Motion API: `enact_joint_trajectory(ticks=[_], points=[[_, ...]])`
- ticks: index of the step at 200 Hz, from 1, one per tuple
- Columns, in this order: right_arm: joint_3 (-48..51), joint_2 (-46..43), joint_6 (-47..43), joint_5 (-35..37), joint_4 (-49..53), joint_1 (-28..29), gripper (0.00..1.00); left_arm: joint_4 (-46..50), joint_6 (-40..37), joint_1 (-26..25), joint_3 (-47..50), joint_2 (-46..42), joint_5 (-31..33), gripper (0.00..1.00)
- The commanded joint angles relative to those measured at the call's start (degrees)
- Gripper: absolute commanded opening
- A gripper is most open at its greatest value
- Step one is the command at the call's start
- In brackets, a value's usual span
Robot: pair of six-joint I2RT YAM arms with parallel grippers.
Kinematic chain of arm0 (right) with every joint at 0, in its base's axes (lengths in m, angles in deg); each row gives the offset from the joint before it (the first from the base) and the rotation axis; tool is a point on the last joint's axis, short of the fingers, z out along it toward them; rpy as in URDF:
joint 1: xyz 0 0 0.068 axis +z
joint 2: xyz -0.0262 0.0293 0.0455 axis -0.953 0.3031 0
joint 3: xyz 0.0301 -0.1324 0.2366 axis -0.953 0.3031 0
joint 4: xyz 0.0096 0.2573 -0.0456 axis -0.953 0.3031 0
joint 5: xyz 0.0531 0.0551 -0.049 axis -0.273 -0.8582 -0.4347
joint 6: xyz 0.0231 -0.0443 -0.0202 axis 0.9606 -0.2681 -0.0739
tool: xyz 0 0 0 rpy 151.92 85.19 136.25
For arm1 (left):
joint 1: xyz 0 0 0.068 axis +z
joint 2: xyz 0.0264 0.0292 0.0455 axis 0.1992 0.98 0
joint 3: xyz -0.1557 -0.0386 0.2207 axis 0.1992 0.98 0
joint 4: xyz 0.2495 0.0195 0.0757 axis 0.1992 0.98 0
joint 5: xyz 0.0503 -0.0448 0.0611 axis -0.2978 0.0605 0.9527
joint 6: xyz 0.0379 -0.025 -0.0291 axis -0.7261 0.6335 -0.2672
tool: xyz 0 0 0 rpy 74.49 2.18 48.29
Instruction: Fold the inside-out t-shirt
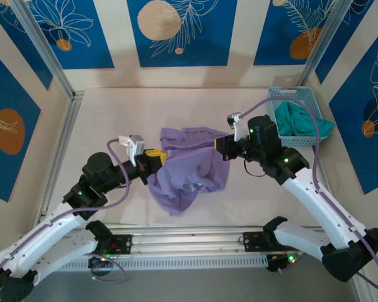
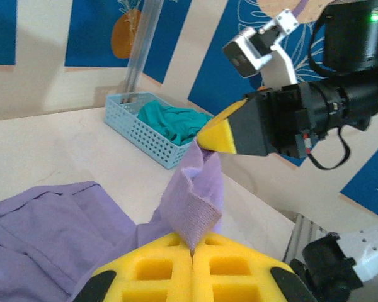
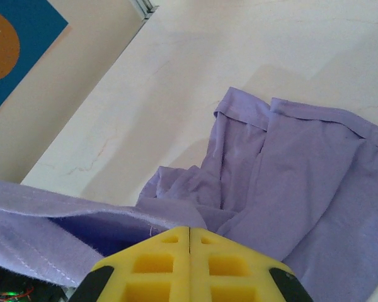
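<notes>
The pale table (image 1: pixel 113 113) carried the lavender t-shirt (image 1: pixel 189 170) at its middle. The shirt lay crumpled between the two arms, with its upper edge drawn up off the surface into a band strung from one gripper to the other.

The cloth looked light, thin and limp. It sagged and creased under its own weight, so it would probably follow a pull readily but bunch rather than slide flat. Hems, shoulder seams and corners seemed the best holds, since the doubled cloth there gives the pads something to bite on.

In the far right corner a light blue basket (image 1: pixel 290 95) held a teal-green garment (image 1: pixel 302 123), well apart from the shirt.

The left gripper (image 2: pixel 192 248) had its yellow pads pressed together on a folded strip of the shirt's edge. The right gripper (image 2: pixel 217 135) pinched the other end of that strip, and in its own wrist view its pads (image 3: pixel 157 258) met with purple cloth passing beneath them.

Collar, sleeves and body could not be told apart in the heap. No lettering could be made out, and a pale speck near the front fold was too small to name. How much cloth each pinch held was hidden by the pads.
</notes>
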Motion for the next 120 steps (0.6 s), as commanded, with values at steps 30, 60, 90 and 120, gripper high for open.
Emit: enact_joint_trajectory(ticks=[30, 60, 90, 120], points=[[-2.09, 8.97, 1.01, -2.66, -1.41, -0.13, 0.35, 10.65, -2.96, 0.95, -7.07, 0.21, 19.16, 0.0], [-0.21, 12.83, 2.08, 3.74, -5.41, -5.1, 0.52, 19.36, -6.44, 1.38, -7.5, -1.83, 27.29, 0.0], [-5.56, 27.98, 1.47, 8.77, -3.85, -7.58, 0.68, 21.5, -6.62, 1.69, -6.44, -3.37, 28.79, 0.0], [-15.48, 44.07, -0.68, 10.66, -0.99, -7.37, 0.68, 21.72, -7.11, 1.64, -6.04, -3.12, 28.03, 0.0]])
